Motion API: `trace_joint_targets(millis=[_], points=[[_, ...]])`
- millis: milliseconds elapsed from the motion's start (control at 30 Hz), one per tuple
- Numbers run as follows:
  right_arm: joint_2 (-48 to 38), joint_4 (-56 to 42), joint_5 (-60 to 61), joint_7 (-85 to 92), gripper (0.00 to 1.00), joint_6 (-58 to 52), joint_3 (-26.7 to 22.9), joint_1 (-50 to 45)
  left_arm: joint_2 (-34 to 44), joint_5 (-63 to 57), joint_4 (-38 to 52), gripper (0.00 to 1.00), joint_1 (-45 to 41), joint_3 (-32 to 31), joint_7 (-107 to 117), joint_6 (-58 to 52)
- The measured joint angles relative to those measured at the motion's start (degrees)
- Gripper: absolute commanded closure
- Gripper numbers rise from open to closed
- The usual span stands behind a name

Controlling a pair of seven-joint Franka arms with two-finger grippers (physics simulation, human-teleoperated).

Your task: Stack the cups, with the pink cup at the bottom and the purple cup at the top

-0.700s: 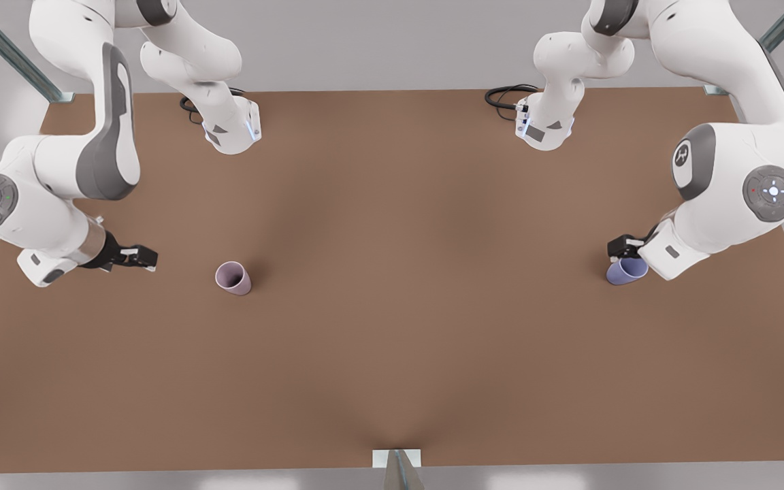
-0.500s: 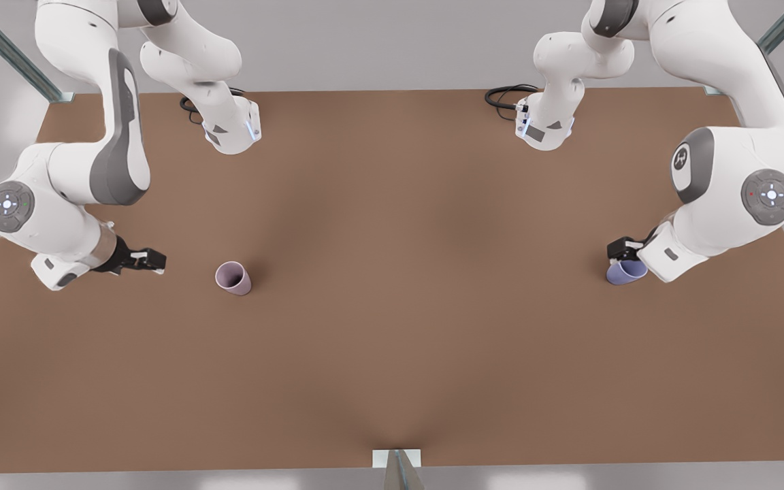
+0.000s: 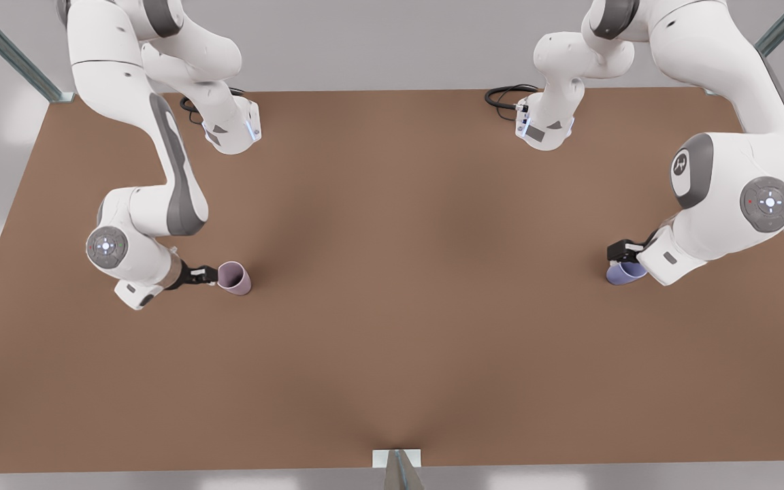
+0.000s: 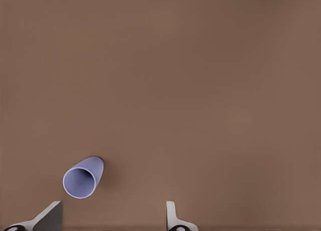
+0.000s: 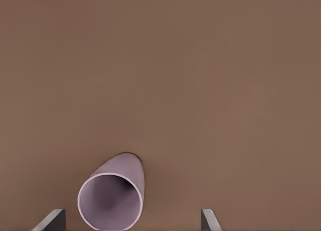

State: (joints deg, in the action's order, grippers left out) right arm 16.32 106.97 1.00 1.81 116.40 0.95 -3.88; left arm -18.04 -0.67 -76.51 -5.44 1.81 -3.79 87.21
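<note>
The pink cup stands on the brown table at the front view's left. My right gripper is right beside it, on the side toward the front view's left, and open. In the right wrist view the pink cup shows its dark mouth between the spread fingertips, nearer one of them. The purple cup sits at the front view's right, just under my left gripper. The left gripper is open, and the purple cup lies close to one finger.
Both arm bases stand at the table's far edge, with black cables beside them. A small metal bracket marks the near edge. Bare brown tabletop spreads between the two cups.
My right arm has swung toward the front view's right, carrying its gripper from well clear of the pink cup to right beside it. The left arm has barely moved.
</note>
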Motion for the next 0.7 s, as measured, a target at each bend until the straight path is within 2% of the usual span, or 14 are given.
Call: trace_joint_targets(millis=[333,700], points=[[0.0,10.9,0.1,2.4,0.00,8.2,-0.1,0.6,-0.8,-0.1,-0.1,0.00,0.2,0.1,-0.2,-0.1],[3.6,13.1,0.9,5.9,0.00,17.0,-0.1,0.1,-1.3,-0.1,-0.1,0.00,0.3,0.1,-0.4,0.1]])
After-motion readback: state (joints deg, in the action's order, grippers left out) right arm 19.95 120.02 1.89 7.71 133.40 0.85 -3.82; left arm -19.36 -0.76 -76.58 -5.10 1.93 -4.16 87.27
